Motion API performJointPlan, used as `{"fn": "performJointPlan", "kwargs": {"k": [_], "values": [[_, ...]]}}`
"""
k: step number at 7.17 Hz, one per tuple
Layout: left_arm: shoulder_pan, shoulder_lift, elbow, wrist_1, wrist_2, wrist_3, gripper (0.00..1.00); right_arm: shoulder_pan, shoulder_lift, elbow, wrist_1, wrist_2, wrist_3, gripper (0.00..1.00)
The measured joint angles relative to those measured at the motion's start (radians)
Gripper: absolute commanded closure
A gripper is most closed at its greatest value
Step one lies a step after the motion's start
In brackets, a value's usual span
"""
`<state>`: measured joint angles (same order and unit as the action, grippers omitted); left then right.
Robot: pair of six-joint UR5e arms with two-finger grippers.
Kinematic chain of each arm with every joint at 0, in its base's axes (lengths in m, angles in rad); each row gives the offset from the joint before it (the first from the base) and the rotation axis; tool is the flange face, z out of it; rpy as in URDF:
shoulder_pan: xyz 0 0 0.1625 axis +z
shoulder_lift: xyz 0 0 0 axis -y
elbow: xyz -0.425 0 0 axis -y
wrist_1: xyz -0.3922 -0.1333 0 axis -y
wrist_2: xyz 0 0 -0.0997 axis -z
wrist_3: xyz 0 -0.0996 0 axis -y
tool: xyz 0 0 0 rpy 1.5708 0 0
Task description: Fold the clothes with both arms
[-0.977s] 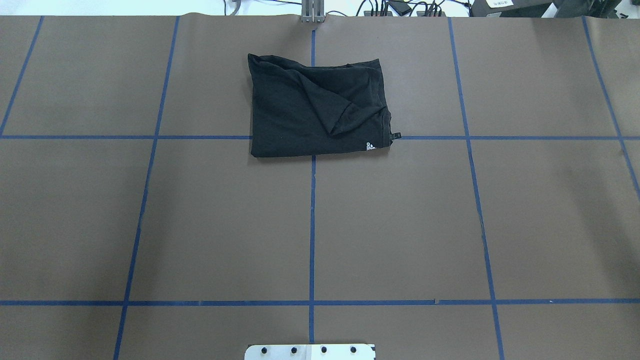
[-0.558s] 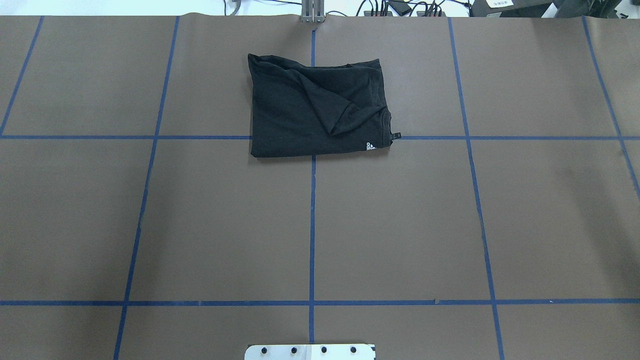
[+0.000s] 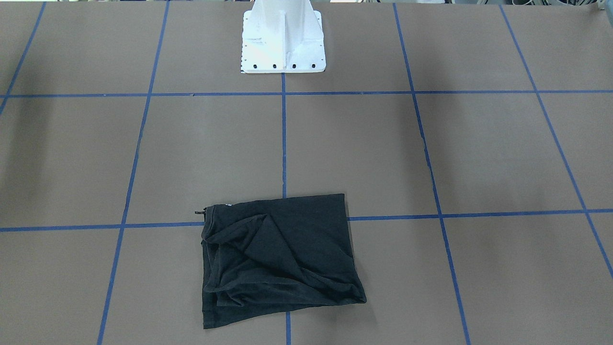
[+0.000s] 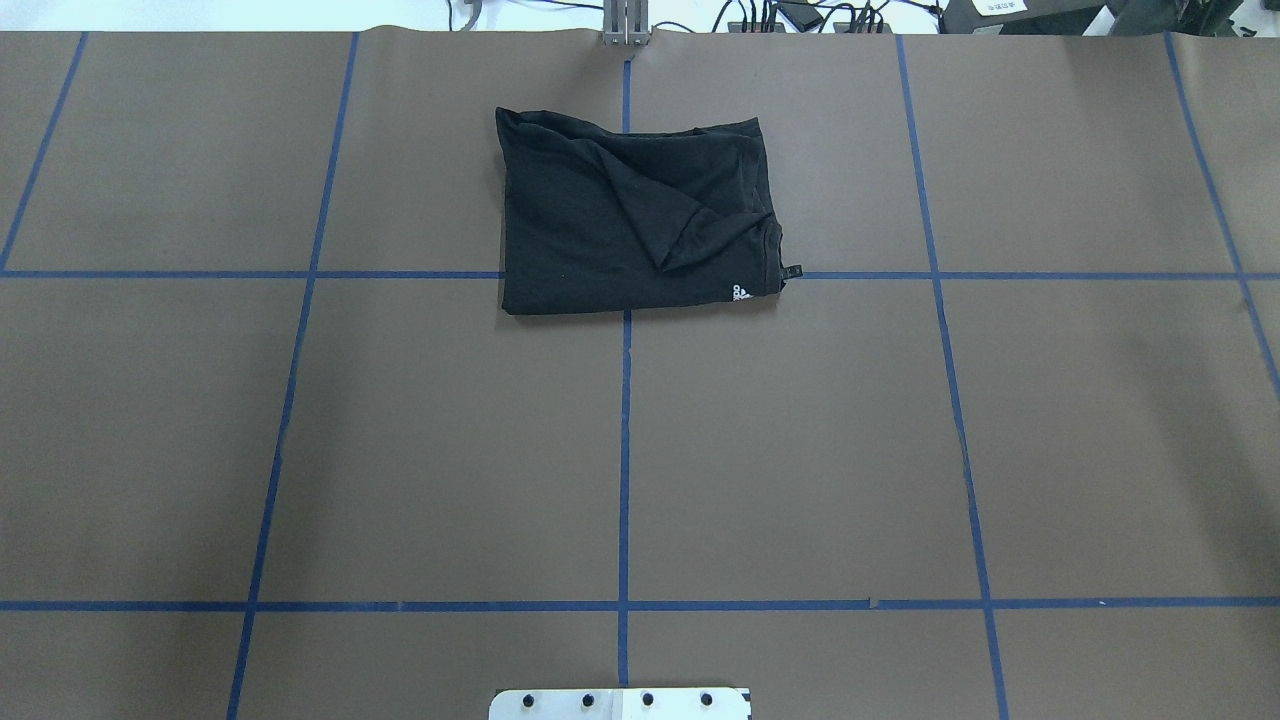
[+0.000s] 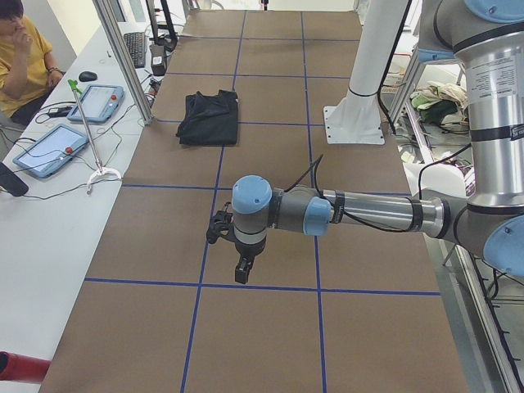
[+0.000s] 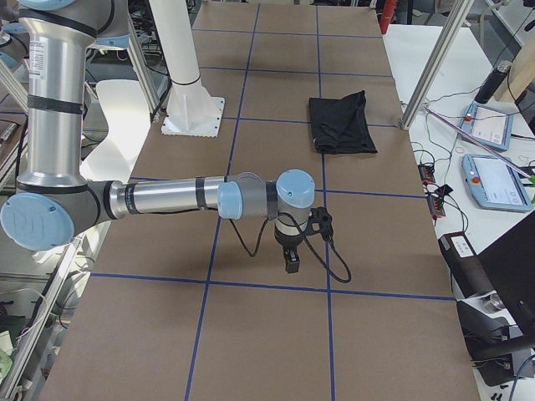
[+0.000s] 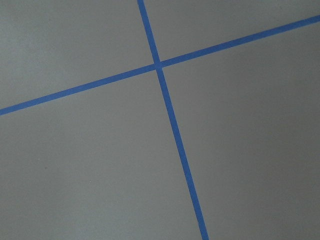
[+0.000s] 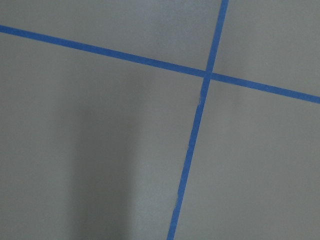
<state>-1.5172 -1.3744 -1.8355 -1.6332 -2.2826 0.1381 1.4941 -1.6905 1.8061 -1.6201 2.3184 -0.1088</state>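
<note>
Nothing is moving since a second ago: shirt (image 4: 600, 230) is lying far-centre, long side running left-right. Both left gripper (image 5: 242, 264) and right gripper (image 6: 291, 255) are hovering well off opposite ends, about equally distant; jaw gap cannot be told.

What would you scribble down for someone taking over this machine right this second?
Left gripper: empty, hanging above the table; open or shut, cannot tell.
Right gripper: the same, at the opposite end.
T-shirt: lying across the centre tape line on the table's far side from the base, touched by neither gripper.
Done: folded into a rough rectangle.
Left: possibly smoothing the rumpled flap on top.
</note>
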Motion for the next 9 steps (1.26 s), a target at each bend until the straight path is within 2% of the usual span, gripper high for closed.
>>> {"fn": "performJointPlan", "kwargs": {"k": [9], "values": [[0.002,0.0,0.016,-0.002,-0.001,0.001,0.0,0.0,0.0,0.001,-0.001,0.003,0.004,0.0]]}}
